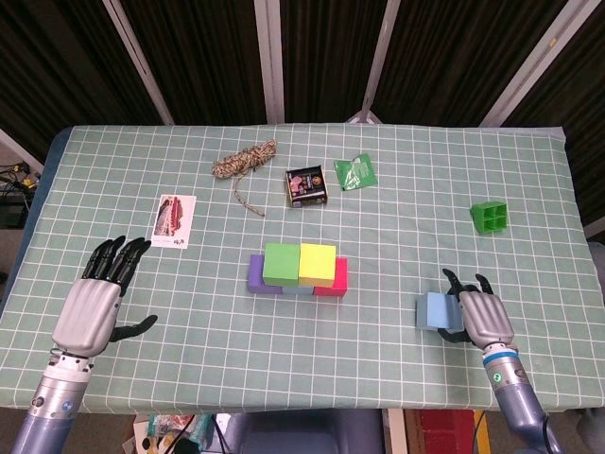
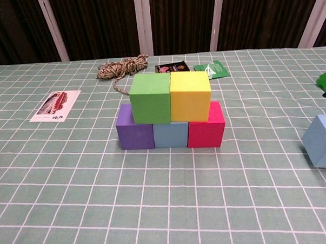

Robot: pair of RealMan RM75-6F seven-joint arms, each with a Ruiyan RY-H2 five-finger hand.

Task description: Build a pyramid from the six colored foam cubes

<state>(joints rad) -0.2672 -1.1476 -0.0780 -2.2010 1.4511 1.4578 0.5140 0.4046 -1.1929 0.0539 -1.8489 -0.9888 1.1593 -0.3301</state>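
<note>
Mid-table stands a stack: a purple cube (image 2: 135,133), a light blue cube (image 2: 170,135) and a pink cube (image 2: 206,130) in a row, with a green cube (image 2: 151,98) and a yellow cube (image 2: 190,95) on top. The stack (image 1: 299,269) also shows in the head view. A second light blue cube (image 1: 435,310) is at the front right, tilted at the right edge of the chest view (image 2: 322,142). My right hand (image 1: 484,318) grips it from its right side, fingers curled around it. Hovering at the front left, my left hand (image 1: 93,307) holds nothing, its fingers spread.
A coil of rope (image 1: 244,161), a picture card (image 1: 174,220), a small black box (image 1: 306,186) and a green packet (image 1: 355,172) lie behind the stack. A green four-cell holder (image 1: 490,218) sits far right. The table's front edge runs close by both hands.
</note>
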